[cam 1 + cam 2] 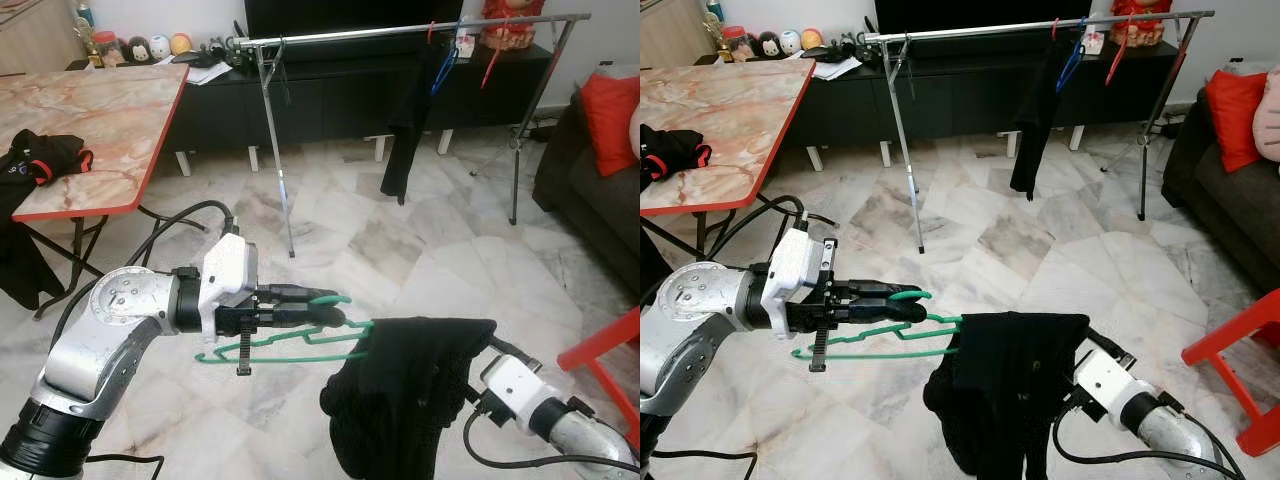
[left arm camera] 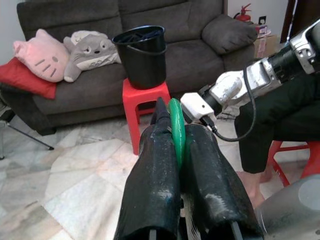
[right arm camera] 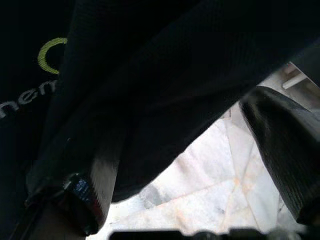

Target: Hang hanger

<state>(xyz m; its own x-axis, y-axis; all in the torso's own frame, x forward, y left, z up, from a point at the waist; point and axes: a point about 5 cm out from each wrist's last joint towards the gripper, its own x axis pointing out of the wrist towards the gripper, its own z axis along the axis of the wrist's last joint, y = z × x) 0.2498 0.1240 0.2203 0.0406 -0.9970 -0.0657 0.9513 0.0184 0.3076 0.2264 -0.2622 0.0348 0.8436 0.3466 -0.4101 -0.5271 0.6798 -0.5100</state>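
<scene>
Black cloth (image 1: 410, 395) hangs nearest the head camera, draped over one end of the green hanger (image 1: 290, 345) and over the right tool (image 1: 470, 375), whose arm comes up from below on the right. Left tool (image 1: 310, 308) is closed on the hanger near its hook, holding it level, high over the floor. Judgement: the garment is still being fitted onto the hanger, with only one end of the hanger in it. The clothes rail (image 1: 400, 32) stands well apart, across the room, with a dark garment (image 1: 412, 120) already hung on it; hanging not yet done.

Right eye view: same scene. Marble floor (image 1: 1060, 250), pale and veined. Pink marble-pattern worktop (image 1: 720, 110) with red edge on the left, dark clothing (image 1: 670, 150) on it. Sofa (image 1: 1230, 190) with red cushion (image 1: 1230, 105) on the right.

Left wrist view: black fingers (image 2: 160, 170) pinched on the green hanger. Beyond: red stool (image 2: 145, 107) carrying a black bucket (image 2: 142, 52), grey sofa, soft toys (image 2: 65, 50).

Right wrist view: black cloth with lettering covers most of the lens; both fingers (image 3: 280, 145) visible, wide apart. This tool is open.
</scene>
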